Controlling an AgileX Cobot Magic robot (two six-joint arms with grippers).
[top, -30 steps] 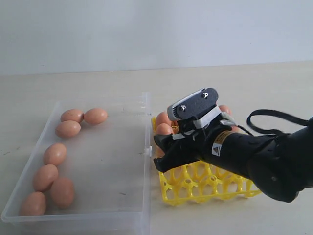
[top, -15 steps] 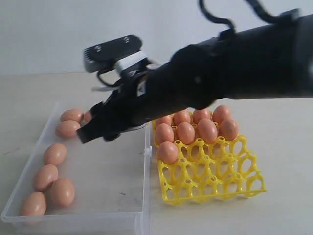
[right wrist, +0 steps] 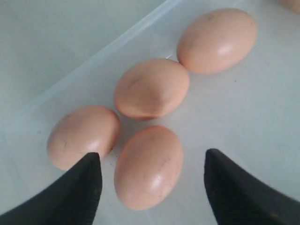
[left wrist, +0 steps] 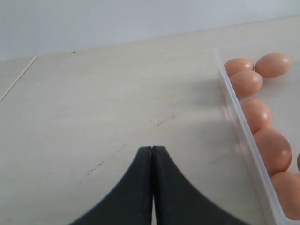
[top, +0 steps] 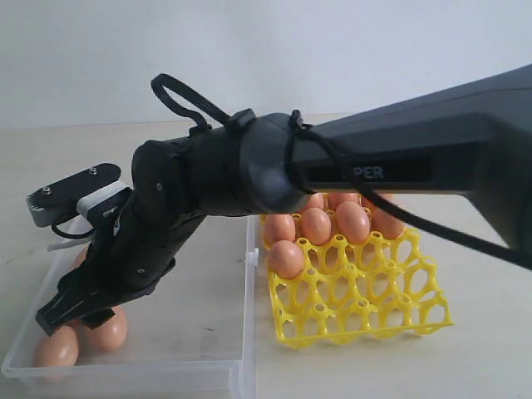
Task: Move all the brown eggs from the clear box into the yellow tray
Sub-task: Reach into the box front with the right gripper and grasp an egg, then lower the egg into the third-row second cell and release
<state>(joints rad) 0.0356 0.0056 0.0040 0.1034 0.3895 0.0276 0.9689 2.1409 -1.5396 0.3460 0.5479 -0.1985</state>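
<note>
The brown eggs (right wrist: 151, 89) are showing as smooth, matte, reddish-tan ovals lying in two places. Some are resting loose on the floor of the clear box (top: 208, 283) at the lower left of the exterior view. Others are sitting in the far cups of the yellow tray (top: 366, 314) at the lower right, just beside the box. The right arm (top: 332, 166) is stretching across the middle of that view, covering most of the box's eggs and part of the tray's back row, so they are not countable there. The right wrist view is giving what the arm is hiding: the right gripper (right wrist: 152, 154) is hanging with its jaws wide apart, one egg lying ungripped between them and three more close beside it. The left wrist view is showing the left gripper (left wrist: 151, 152) with fingers pressed together over the bare table (left wrist: 93, 93), outside the box wall, holding nothing.
</note>
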